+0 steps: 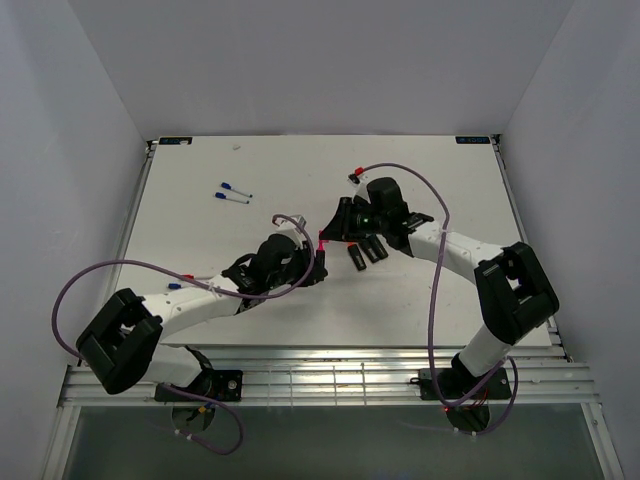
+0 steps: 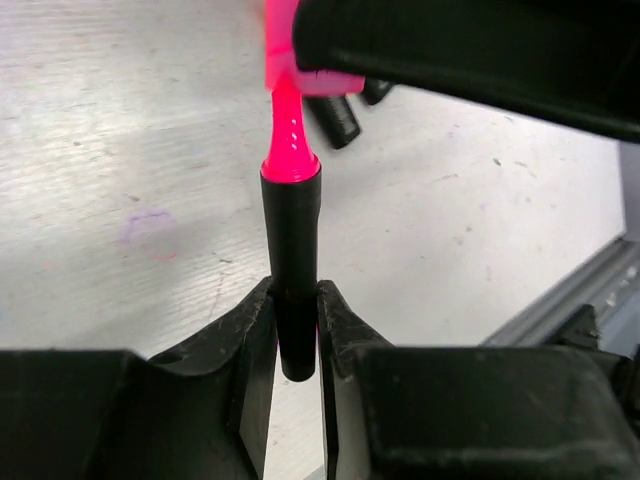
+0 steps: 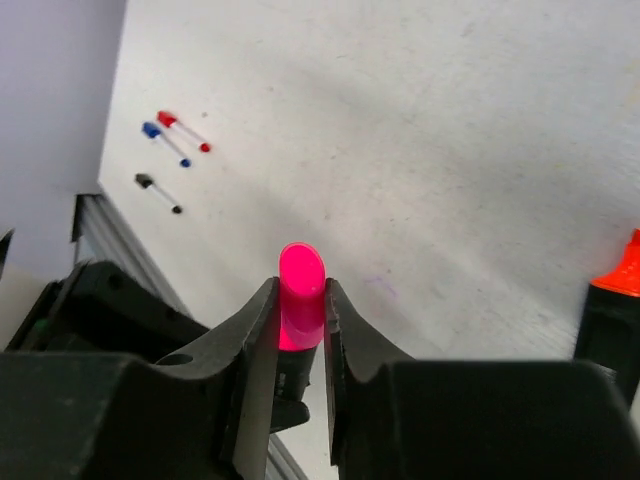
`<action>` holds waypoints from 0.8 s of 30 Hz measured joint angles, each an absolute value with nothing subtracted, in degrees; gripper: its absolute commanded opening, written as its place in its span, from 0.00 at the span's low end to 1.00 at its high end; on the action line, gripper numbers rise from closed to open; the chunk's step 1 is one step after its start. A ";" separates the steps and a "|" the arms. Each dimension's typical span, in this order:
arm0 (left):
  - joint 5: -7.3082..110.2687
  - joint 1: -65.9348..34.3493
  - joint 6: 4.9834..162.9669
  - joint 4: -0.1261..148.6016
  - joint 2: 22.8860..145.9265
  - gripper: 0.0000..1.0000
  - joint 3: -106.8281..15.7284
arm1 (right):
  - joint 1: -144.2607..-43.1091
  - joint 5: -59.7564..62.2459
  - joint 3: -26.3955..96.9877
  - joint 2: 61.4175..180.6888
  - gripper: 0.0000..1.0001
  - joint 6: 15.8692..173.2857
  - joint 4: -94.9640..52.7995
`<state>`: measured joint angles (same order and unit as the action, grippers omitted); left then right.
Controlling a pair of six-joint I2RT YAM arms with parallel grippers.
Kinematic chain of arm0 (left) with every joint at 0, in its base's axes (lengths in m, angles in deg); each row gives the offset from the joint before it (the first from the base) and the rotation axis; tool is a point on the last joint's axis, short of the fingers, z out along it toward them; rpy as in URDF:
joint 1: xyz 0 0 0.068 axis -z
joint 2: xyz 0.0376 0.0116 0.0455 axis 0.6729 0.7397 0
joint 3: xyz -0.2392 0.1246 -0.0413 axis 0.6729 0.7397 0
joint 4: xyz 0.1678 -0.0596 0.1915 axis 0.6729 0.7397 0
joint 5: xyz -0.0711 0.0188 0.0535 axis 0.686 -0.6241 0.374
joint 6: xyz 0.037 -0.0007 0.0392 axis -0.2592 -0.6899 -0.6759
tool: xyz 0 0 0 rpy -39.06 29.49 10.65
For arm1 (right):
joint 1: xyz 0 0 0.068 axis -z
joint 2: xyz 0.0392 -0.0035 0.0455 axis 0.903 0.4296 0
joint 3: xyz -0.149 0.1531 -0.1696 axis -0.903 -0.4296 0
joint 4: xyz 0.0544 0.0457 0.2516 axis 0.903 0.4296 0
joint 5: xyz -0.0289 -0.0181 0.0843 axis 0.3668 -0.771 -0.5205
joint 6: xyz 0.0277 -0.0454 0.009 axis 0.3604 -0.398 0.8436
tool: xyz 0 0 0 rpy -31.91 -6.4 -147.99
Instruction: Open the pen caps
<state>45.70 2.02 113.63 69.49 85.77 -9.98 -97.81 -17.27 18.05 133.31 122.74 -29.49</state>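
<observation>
While the left gripper [image 2: 297, 335] pinches the stubby black marker body [image 2: 291, 230] between narrow fingers at the bottom centre of its wrist view, the right gripper [image 3: 300, 330] clamps the small glossy pink plastic cap [image 3: 301, 285] above it. A bright pink neck shows between body and cap (so this cap looks drawn off, or nearly). Much seems left to do: the orange cap [image 3: 625, 262] at the right edge and the thin white blue-capped pens [image 1: 236, 190] at upper left look unopened.

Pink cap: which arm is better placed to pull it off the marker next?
Right, probably. The right gripper clamps the pink cap; the left gripper pins the black marker body and can just brace.
</observation>
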 measured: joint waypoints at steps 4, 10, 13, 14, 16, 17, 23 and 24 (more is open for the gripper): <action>37.79 4.01 114.37 72.61 85.66 0.00 -9.98 | -99.91 -7.10 21.59 134.73 0.08 121.70 -22.74; 35.62 4.32 114.50 73.34 85.18 0.00 -9.98 | -100.52 -2.18 22.21 135.72 0.08 119.60 -20.03; 35.69 4.34 114.44 74.30 85.18 0.00 -9.98 | -99.28 -3.28 24.85 138.73 0.08 117.13 -18.65; 35.95 4.34 114.50 74.69 85.25 0.00 -9.98 | -98.60 -3.65 26.21 140.20 0.08 116.14 -18.30; 36.89 4.34 114.98 74.89 85.71 0.00 -9.98 | -97.18 -4.57 29.18 143.30 0.08 114.07 -17.01; 37.90 4.34 115.51 74.65 86.21 0.00 -9.98 | -96.57 -4.98 30.42 144.55 0.08 113.32 -16.46; 44.54 4.34 119.79 68.57 92.57 0.00 -9.81 | -92.96 -8.50 39.21 153.01 0.08 106.75 -12.33; 45.48 4.34 120.49 67.11 93.93 0.00 -9.76 | -92.59 -9.18 40.11 153.92 0.09 106.07 -11.98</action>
<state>45.48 4.34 120.49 67.11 93.93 -9.76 -92.59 -9.18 40.11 153.92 106.07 -11.98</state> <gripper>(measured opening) 0.299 0.254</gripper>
